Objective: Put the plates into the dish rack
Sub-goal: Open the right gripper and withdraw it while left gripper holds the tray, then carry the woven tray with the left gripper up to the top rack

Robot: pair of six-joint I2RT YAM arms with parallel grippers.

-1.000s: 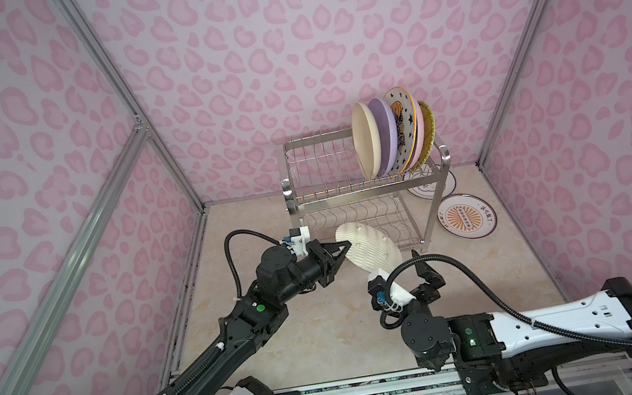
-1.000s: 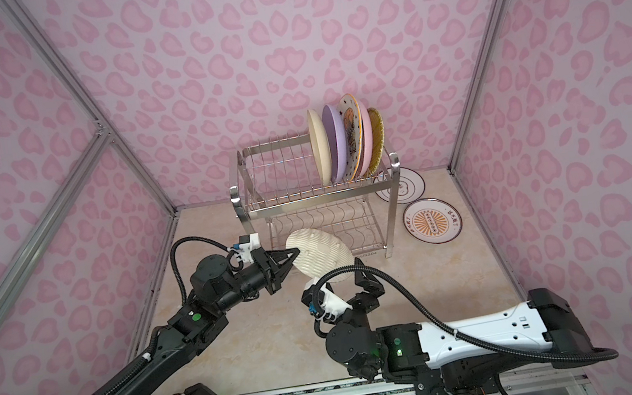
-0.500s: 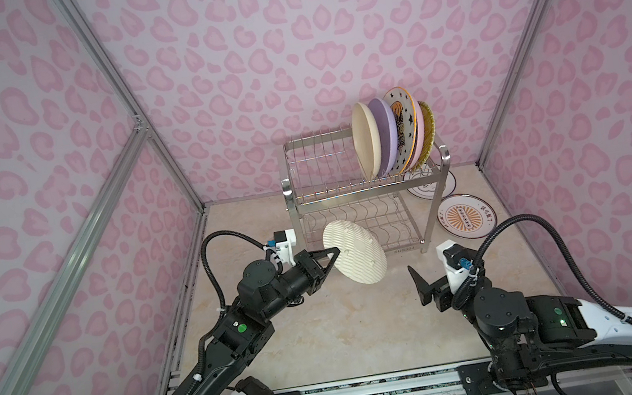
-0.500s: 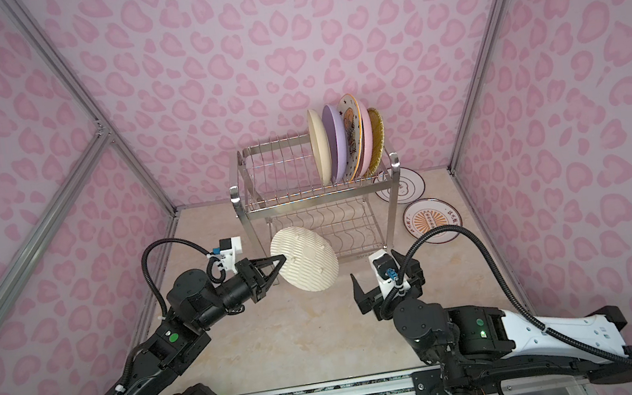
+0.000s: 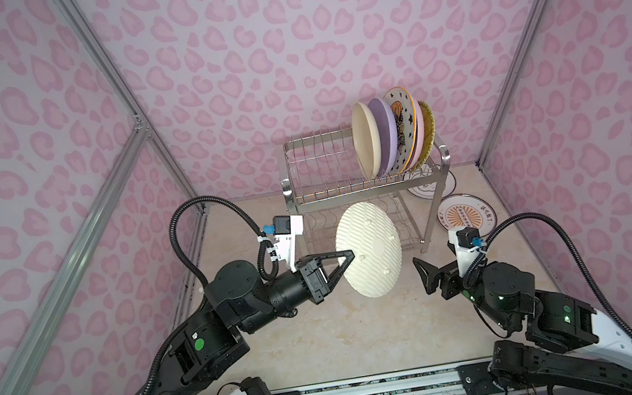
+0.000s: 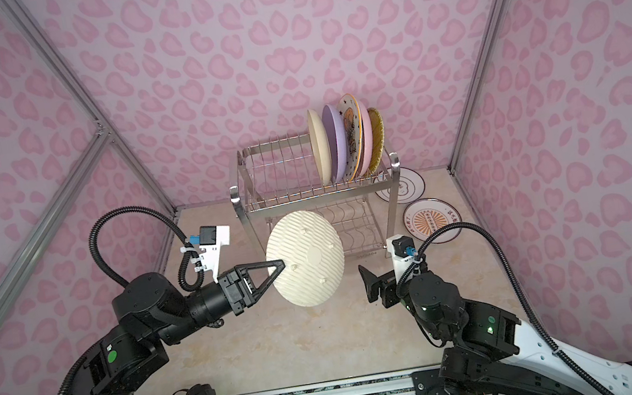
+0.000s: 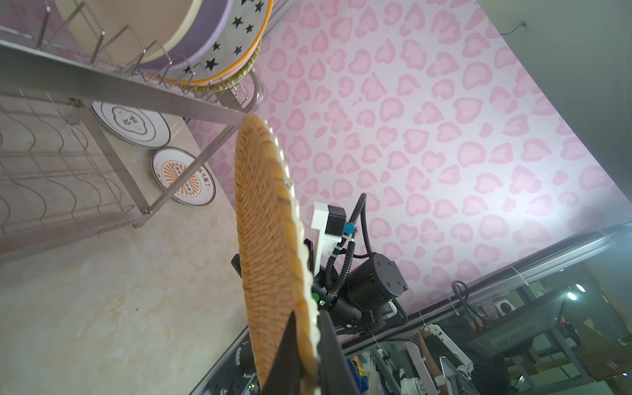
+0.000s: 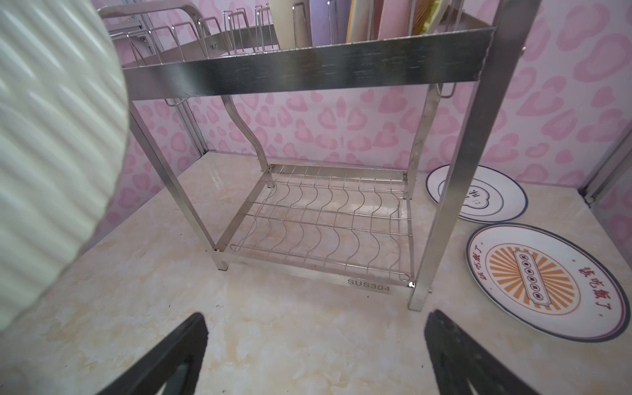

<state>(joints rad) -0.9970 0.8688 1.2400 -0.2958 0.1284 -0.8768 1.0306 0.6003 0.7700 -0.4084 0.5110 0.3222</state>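
Top views: left gripper (image 5: pixel 348 253) holds a wicker plate (image 5: pixel 372 253) on edge before the dish rack (image 5: pixel 348 201).
Its jaws pinch the plate's rim tight, the plate off the table (image 5: pixel 326 340), tilted, in front of the lower tier; five plates (image 5: pixel 386 134) stand at the top tier's right end; the right gripper (image 8: pixel 314 321) gapes wide, empty; two printed plates (image 5: pixel 468 215) lie flat right of the rack.

Pink heart-print walls (image 5: pixel 284 43); beige marble floor (image 5: pixel 347 341); aluminium corner posts (image 5: pixel 104 68).
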